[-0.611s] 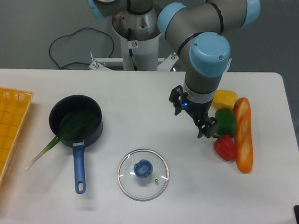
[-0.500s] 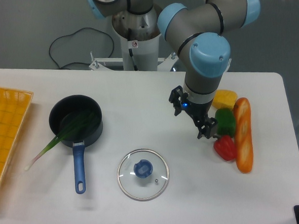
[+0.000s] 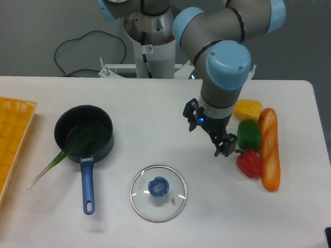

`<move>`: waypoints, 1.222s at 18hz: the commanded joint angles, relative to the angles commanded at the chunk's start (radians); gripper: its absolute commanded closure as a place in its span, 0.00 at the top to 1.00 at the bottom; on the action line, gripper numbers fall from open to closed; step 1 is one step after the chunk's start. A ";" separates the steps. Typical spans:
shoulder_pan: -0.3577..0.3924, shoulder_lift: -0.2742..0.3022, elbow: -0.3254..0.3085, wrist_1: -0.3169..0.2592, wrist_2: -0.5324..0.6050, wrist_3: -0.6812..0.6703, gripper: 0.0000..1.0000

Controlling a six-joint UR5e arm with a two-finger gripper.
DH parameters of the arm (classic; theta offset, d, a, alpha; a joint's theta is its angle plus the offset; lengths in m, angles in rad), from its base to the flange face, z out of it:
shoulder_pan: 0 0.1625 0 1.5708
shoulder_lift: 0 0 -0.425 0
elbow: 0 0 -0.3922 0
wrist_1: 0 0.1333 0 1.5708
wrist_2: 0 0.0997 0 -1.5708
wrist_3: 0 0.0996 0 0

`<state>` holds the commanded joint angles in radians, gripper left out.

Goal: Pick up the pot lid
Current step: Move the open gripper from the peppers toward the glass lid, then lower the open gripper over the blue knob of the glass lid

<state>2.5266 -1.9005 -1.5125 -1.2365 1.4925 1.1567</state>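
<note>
The gripper [image 3: 208, 133] hangs above the table, up and to the right of the lid. Its two dark fingertips are spread apart, open, with nothing visible between them. A round glass pot lid [image 3: 163, 211] with a silvery rim lies flat on the table, its blue knob [image 3: 158, 186] facing up. Lid and gripper are apart.
Left of the lid is a black pan [image 3: 62, 130] with a blue handle [image 3: 87, 188] and a green stalk [image 3: 55, 161] over its rim. An orange crate [image 3: 9, 107] stands far left. Right are yellow [image 3: 248, 109], green [image 3: 249, 135], red [image 3: 249, 164] and long orange [image 3: 271, 158] items.
The gripper has shifted slightly left toward the lid's side and appears a little turned. The lid, the pan and the other items are where they were.
</note>
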 joint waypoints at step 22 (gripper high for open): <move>-0.103 -0.077 -0.155 0.221 0.015 -0.325 1.00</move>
<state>2.4238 -1.9771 -1.6676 -1.0155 1.5076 0.8319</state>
